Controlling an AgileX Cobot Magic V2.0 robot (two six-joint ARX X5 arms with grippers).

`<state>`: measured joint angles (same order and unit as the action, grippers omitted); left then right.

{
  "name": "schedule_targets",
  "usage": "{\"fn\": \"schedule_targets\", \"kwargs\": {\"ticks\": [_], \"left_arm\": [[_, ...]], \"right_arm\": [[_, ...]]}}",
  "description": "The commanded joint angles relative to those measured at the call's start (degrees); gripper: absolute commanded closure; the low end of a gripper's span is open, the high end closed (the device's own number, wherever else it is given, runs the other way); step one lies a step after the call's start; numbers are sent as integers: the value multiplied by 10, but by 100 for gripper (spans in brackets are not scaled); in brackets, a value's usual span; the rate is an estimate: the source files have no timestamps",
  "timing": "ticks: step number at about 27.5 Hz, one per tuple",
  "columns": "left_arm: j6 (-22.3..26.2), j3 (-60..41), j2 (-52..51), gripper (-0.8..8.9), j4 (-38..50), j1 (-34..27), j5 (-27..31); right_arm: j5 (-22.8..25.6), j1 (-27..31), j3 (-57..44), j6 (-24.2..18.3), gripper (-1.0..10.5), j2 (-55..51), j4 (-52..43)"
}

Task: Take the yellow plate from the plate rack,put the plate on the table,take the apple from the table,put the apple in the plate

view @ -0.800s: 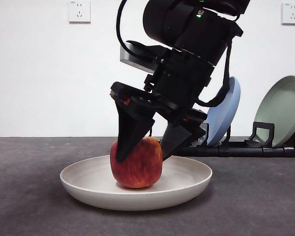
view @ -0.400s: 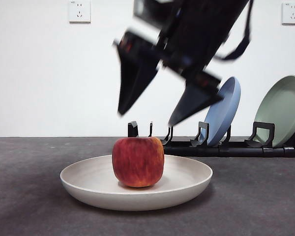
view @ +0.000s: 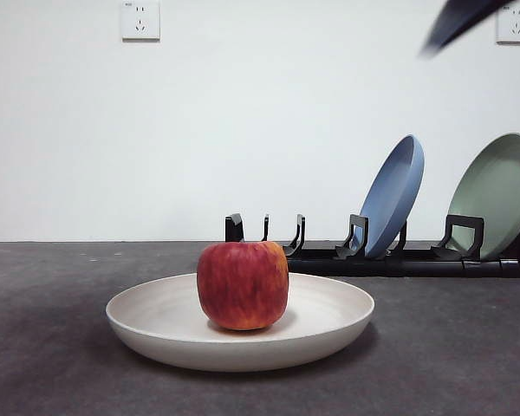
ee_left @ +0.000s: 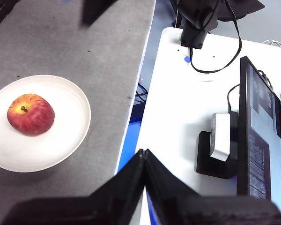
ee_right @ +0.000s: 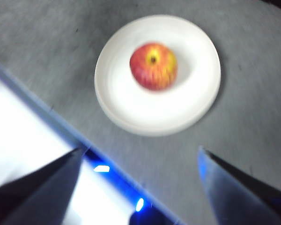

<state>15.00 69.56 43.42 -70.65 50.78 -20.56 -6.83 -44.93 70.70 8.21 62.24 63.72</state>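
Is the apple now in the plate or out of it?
In. The apple rests upright inside the yellow plate, stem up; no gripper touches it.

Apple [ee_left: 31, 114] on yellow plate [ee_left: 61, 145], table [ee_left: 84, 51] beneath; left end effector [ee_left: 144, 161] closed (off table edge).

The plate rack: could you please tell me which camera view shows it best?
The front view: the plate rack runs side-on behind the yellow plate, showing its upright prongs, with a blue plate and a green plate leaning in its slots. Each wrist view shows only a bit of the rack; both look down on the apple in the yellow plate.
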Motion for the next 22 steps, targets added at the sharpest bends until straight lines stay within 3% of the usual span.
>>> {"fn": "schedule_targets", "kwargs": {"ticks": [1,7,22], "left_arm": [[7,-1,2,820,4,-1,-4],[7,-1,4,820,5,-1,-4],[7,0,6,818,4,-1,-4]], "right_arm": [[-5,-1,19,13,744,-36,68],[-6,-1,40,22,956,-106,131],[3,-1,39,32,945,-127,152]]}}
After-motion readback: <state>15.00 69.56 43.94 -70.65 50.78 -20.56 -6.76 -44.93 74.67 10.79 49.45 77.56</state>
